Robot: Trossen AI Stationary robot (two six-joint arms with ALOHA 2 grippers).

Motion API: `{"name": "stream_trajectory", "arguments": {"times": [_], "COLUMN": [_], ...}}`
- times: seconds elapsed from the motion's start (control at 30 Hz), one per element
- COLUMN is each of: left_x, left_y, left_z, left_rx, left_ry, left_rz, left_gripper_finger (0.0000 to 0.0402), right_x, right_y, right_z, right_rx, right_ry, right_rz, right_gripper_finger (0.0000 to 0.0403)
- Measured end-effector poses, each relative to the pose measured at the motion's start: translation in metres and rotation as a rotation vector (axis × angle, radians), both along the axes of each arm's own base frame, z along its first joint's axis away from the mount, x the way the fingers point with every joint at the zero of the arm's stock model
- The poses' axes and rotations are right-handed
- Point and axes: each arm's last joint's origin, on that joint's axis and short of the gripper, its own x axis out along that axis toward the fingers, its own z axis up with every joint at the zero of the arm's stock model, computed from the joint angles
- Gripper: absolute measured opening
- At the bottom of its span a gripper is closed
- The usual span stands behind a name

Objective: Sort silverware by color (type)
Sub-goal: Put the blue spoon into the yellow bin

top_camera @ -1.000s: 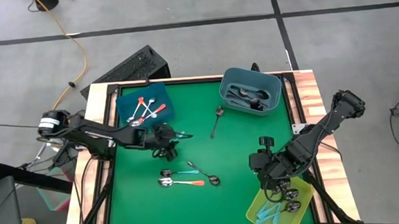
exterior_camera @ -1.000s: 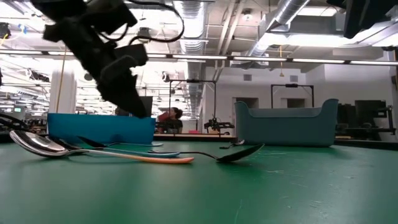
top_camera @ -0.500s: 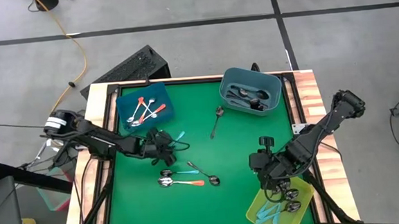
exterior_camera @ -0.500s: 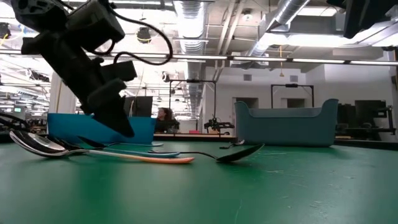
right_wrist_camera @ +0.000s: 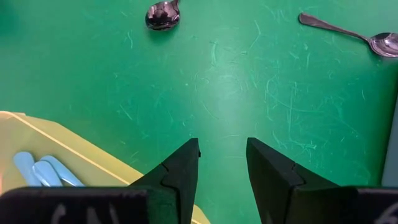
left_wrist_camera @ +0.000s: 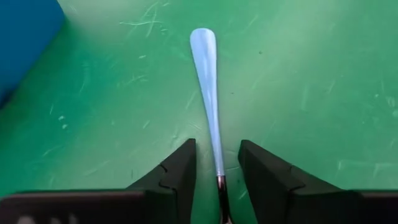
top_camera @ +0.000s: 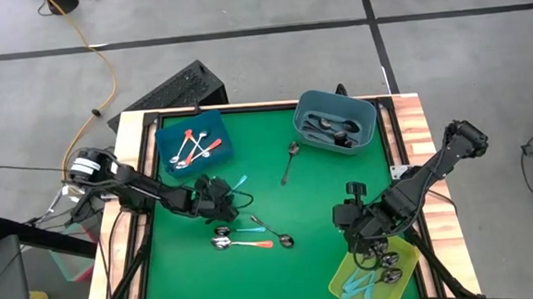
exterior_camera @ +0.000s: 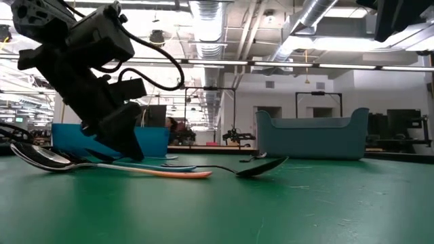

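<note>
My left gripper (top_camera: 220, 204) is open and low over the green table, left of centre. In the left wrist view its fingers (left_wrist_camera: 217, 165) stand on either side of the neck of a light blue-handled spoon (left_wrist_camera: 208, 81) lying flat on the mat, with a gap on each side. The handle (top_camera: 240, 182) points toward the far right. Three more spoons (top_camera: 251, 237) lie just nearer: one light blue, one orange-red, one dark metal. Another metal spoon (top_camera: 289, 163) lies near the centre. My right gripper (top_camera: 376, 250) waits open beside the yellow bin (top_camera: 405, 269).
A blue bin (top_camera: 167, 137) at the far left holds orange-red spoons. The grey-blue bin (top_camera: 368, 115) at the far right holds dark spoons. The yellow bin (right_wrist_camera: 74, 149) at the near right holds light blue spoons (right_wrist_camera: 43, 171). Open mat lies between the arms.
My left gripper has come down from above the table to just over the mat and shifted slightly toward the near edge. The light blue handle now shows beyond its fingers. The right arm has kept still.
</note>
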Motion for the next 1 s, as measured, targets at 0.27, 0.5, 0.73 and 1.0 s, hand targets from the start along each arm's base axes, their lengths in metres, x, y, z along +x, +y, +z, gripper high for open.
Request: {"name": "stream_trajectory", "arguments": {"times": [0.27,0.5,0.73,1.0], "left_x": [-0.001,0.000,0.004,0.005], "left_y": [-0.007,-0.008,-0.010,-0.010], "left_z": [-0.001,0.000,0.011,0.023], "left_rx": [-0.013,-0.025,-0.052,-0.072], "left_ry": [-0.006,-0.027,-0.069,-0.111], "left_rz": [-0.018,-0.008,-0.022,-0.048], "left_gripper_finger": [0.0008,0.0003,0.0001,0.0000], "right_x": [0.000,0.000,0.000,0.000], "right_y": [0.000,0.000,0.000,0.000], "right_z": [0.000,0.000,0.000,0.000], "right_rx": [0.000,0.000,-0.001,-0.002], "right_ry": [0.000,0.000,0.000,0.000], "right_rz": [0.001,0.000,0.001,0.003], "right_gripper_finger": [0.0147,0.0147,0.0147,0.0147]}}
